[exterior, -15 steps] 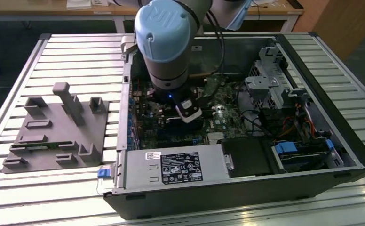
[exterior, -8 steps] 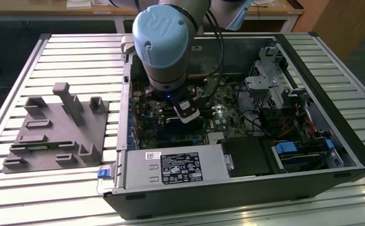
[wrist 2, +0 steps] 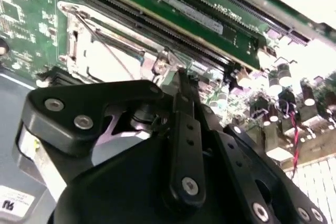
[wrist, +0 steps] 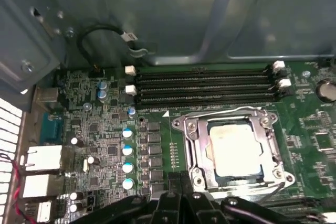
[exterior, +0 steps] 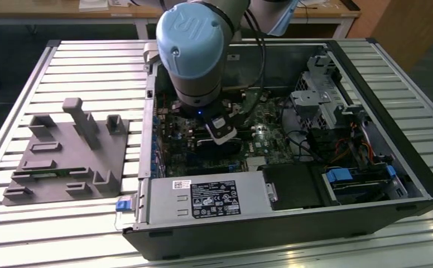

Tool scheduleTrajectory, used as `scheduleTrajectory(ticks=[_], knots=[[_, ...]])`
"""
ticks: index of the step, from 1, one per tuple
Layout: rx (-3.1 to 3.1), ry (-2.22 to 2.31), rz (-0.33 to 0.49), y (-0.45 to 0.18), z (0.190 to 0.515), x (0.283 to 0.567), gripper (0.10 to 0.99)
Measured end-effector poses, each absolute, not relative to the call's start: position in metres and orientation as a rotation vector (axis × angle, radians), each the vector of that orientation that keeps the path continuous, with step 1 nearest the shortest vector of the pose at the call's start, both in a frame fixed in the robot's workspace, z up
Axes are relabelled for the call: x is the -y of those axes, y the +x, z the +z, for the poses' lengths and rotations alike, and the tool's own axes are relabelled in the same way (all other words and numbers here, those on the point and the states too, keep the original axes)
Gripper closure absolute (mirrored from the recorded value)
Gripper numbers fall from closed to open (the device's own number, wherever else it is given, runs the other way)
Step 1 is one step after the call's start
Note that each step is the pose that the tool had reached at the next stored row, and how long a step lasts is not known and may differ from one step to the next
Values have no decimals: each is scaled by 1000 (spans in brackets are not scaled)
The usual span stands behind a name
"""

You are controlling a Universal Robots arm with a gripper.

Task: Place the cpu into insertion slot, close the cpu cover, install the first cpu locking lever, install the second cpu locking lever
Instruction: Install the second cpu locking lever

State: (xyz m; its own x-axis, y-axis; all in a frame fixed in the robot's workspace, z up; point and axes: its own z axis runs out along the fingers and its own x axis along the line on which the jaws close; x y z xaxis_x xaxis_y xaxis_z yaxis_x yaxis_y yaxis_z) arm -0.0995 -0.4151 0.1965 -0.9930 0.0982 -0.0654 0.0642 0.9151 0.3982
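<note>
Cpu [wrist: 233, 148] is sitting in your insertion slot [wrist: 195, 153] under the cpu cover [wrist: 231, 116]; your gripper [wrist: 181, 195] is hovering beside it, fingers looking pressed together.

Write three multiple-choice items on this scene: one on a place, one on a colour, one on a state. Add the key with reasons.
1. Where is the cpu?
A. On the grey fixture beside the case
B. In the insertion slot
C. On top of the power supply box

2. What colour is the motherboard?
A. Green
B. Red
C. White

3. How does the cpu cover stand?
A. Lowered over the cpu
B. Swung upright, clear of the cpu
C. Taken off and lying on the table

Key:
1 B: in the first wrist view the chip's pale metal top sits squarely in the socket.
2 A: the board is green around the socket.
3 A: the silvery frame lies flat around the chip, whose top shows through its window.
</note>
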Motion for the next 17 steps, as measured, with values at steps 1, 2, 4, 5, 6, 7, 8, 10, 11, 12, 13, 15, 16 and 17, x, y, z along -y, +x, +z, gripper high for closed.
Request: scheduleTrajectory(ticks=[1,2,4,5,6,7,8,10,11,12,13,15,16,17], knots=[[-2992,127,618,-99,201,415,980],[-2992,127,618,-99,205,415,980],[-2992,127,618,-99,214,415,980],[-2992,127,618,-99,219,415,980],[-2992,127,618,-99,223,415,980],[-2992,127,618,-99,228,415,980],[-2992,127,617,-99,231,415,980],[-2993,129,611,-99,237,415,980],[-2993,130,605,-98,239,415,980],[-2994,133,596,-98,241,415,980],[-2995,137,585,-97,243,415,980],[-2998,147,555,-96,246,415,980],[-3000,152,539,-96,246,415,980],[-3001,158,526,-95,247,415,980]])
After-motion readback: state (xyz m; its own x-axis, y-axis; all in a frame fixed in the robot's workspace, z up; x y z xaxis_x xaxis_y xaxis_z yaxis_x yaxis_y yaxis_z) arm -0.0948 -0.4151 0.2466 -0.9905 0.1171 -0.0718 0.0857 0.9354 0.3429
